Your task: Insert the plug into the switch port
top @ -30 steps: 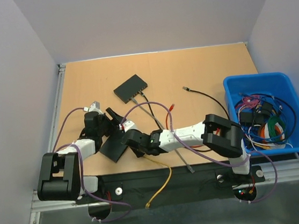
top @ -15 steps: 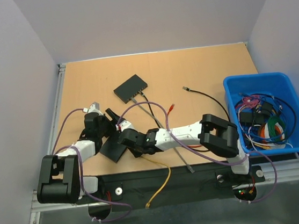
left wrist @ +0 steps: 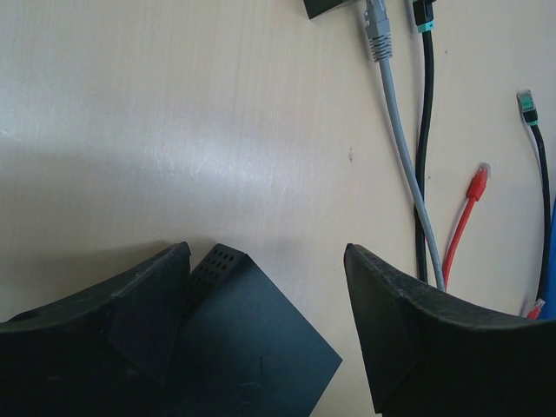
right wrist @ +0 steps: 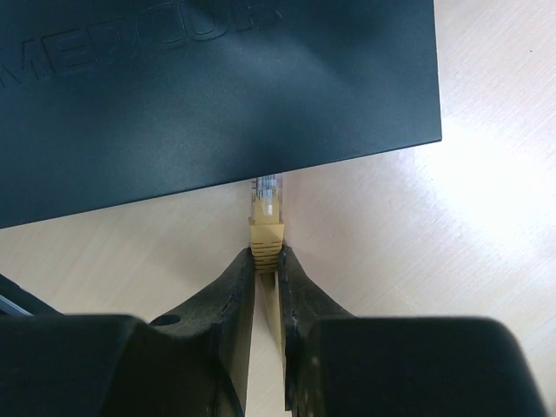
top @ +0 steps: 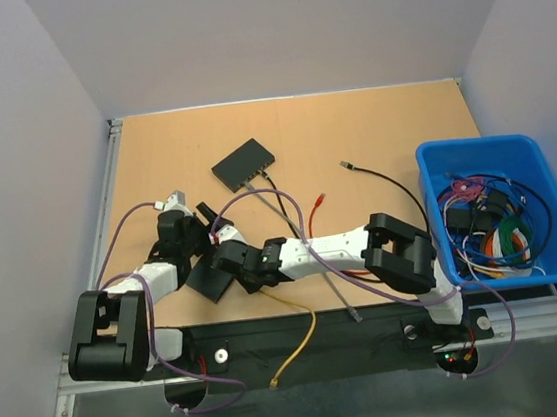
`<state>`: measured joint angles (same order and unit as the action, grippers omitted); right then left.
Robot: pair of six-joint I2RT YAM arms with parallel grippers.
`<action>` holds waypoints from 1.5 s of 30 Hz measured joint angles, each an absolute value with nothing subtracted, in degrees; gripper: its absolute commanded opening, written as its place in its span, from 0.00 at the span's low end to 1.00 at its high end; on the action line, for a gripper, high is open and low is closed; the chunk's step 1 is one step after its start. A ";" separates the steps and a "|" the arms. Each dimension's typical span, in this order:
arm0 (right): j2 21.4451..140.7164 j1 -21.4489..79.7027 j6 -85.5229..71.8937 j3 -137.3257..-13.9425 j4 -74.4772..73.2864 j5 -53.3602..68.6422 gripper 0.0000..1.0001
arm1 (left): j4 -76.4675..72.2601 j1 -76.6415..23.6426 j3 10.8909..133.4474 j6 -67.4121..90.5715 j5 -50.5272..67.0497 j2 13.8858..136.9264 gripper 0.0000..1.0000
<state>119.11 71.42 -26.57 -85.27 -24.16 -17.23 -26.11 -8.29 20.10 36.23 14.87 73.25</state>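
Note:
A black switch [top: 209,277] lies at the near left of the table; it also shows in the right wrist view [right wrist: 200,87] and the left wrist view [left wrist: 252,347]. My right gripper [right wrist: 267,254] is shut on a yellow plug [right wrist: 266,228], whose clear tip meets the switch's near edge. The ports are hidden. The yellow cable [top: 308,331] trails off the front edge. My left gripper [left wrist: 265,256] is open and straddles a corner of the switch, which touches the left finger [left wrist: 130,304]. In the top view the left gripper [top: 210,221] and the right gripper [top: 226,257] are close together.
A second black switch [top: 244,162] sits farther back with cables plugged in. Grey [left wrist: 400,156], black [left wrist: 424,130] and red [left wrist: 469,195] cables run across the table's middle. A blue bin [top: 473,144] of cables stands at the right.
My right arm has moved left, carrying the yellow plug closer to the near switch. The left arm has barely moved.

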 measured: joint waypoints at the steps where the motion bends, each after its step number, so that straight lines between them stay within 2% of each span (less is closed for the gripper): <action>1: 119.28 71.44 -26.44 -85.62 -24.51 -17.39 0.00 | -26.17 -8.32 19.99 36.21 14.79 73.17 0.82; 21: 120.60 72.10 -20.51 -89.86 -29.02 -21.45 0.00 | -26.52 -8.99 19.40 35.90 12.25 72.53 0.80; 45: 120.88 72.07 -17.28 -87.99 -24.60 -20.14 0.00 | -27.03 -9.02 19.33 36.05 10.24 72.73 0.78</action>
<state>120.88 72.07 -17.28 -87.99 -24.60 -20.14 -27.03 -9.02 19.33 36.05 10.24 72.73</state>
